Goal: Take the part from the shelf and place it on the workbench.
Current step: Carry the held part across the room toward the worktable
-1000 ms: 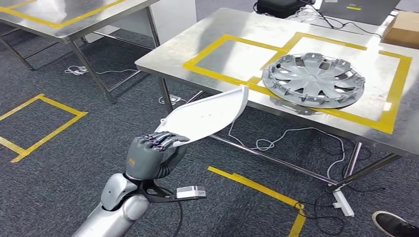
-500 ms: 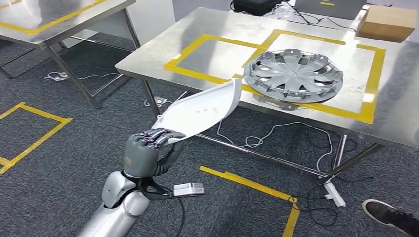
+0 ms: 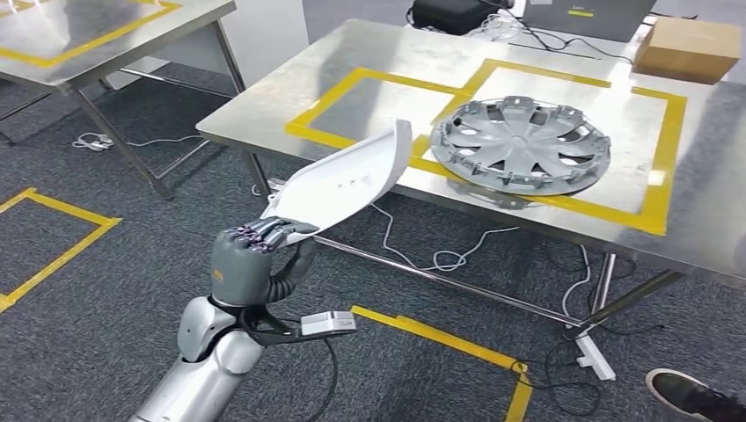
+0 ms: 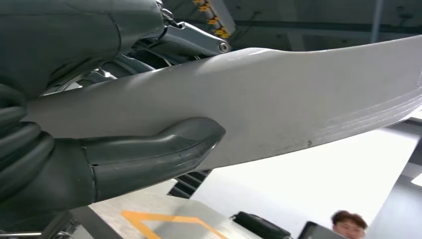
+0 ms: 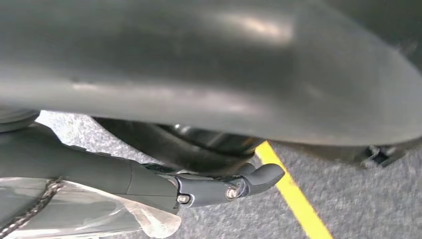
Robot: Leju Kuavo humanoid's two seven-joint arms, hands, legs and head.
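Observation:
My left hand (image 3: 251, 259) grips one end of a long, curved white plastic part (image 3: 347, 180) and holds it up at a slant. The part's far tip hangs by the front edge of the steel workbench (image 3: 369, 53), near a yellow-taped rectangle (image 3: 387, 97). In the left wrist view the thick thumb (image 4: 149, 154) presses under the white part (image 4: 278, 99) and the darker fingers clamp it from the other side. In the right wrist view a dark finger of my right hand (image 5: 199, 186) stretches out over the carpet with nothing in it.
A grey hubcap (image 3: 521, 143) lies in the bench's right taped area, and a cardboard box (image 3: 686, 44) stands at its far right. A second steel table (image 3: 79, 35) is at the far left. Cables (image 3: 440, 259) trail under the bench. A person's shoe (image 3: 695, 396) is at bottom right.
The whole view has shifted, so the bench now sits further left and nearer. My left hand has lifted the white part a little higher, its tip closer to the bench edge.

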